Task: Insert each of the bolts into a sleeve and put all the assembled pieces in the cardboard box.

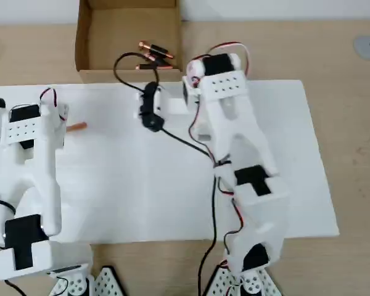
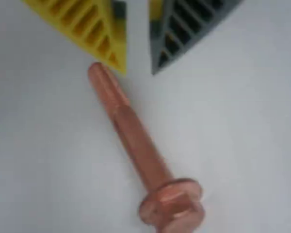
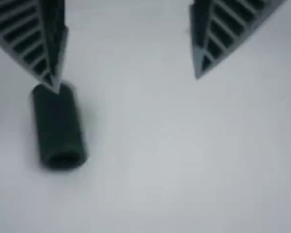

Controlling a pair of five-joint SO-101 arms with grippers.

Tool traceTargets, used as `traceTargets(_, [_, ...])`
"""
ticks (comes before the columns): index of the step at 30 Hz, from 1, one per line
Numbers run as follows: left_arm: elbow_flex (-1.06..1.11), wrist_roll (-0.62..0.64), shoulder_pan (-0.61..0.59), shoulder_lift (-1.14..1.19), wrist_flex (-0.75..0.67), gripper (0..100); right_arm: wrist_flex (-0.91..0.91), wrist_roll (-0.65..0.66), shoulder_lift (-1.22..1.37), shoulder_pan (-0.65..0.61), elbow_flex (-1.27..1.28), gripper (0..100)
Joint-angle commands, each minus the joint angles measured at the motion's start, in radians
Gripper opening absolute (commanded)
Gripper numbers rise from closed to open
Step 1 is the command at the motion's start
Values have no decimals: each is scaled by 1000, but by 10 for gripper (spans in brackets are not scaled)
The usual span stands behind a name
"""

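Copper-coloured flanged metal bolt (image 2: 136,141) flat on white sheet (image 1: 142,185), short of brown cardboard box (image 1: 86,37); shank tip just beside left pincer (image 2: 137,72), slightly apart, long axis running away from it. Short black tubular sleeve (image 3: 58,128) against one fingertip (image 3: 43,58) of wide-open right pincer (image 3: 126,81), off-centre

It looks like a robotics lab bench: a white left arm (image 1: 34,172) and right arm (image 1: 246,160) with loose cables (image 1: 191,143) on a wooden worktop (image 1: 345,111) covered by a white sheet (image 1: 142,197).
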Motion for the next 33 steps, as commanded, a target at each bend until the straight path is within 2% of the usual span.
traceTargets(1, [-14, 2, -5, -4, -18, 35, 14, 12, 5, -31, -79, 217])
traceTargets(10, [-15, 0, -3, -4, -25, 61, 14, 12, 61, -15, -65, 218])
traceTargets(14, [-20, -2, -3, -4, -29, 74, 11, 12, 94, -2, -71, 260])
traceTargets(18, [-6, -63, 2, 7, -114, 73, 6, 12, 110, -2, -71, 266])
traceTargets(23, [-17, -68, 3, 102, -166, 73, -12, 12, 131, 45, -71, 265])
traceTargets(33, [-155, -69, 3, 245, -94, 71, -12, 28, 157, 117, -99, 265])
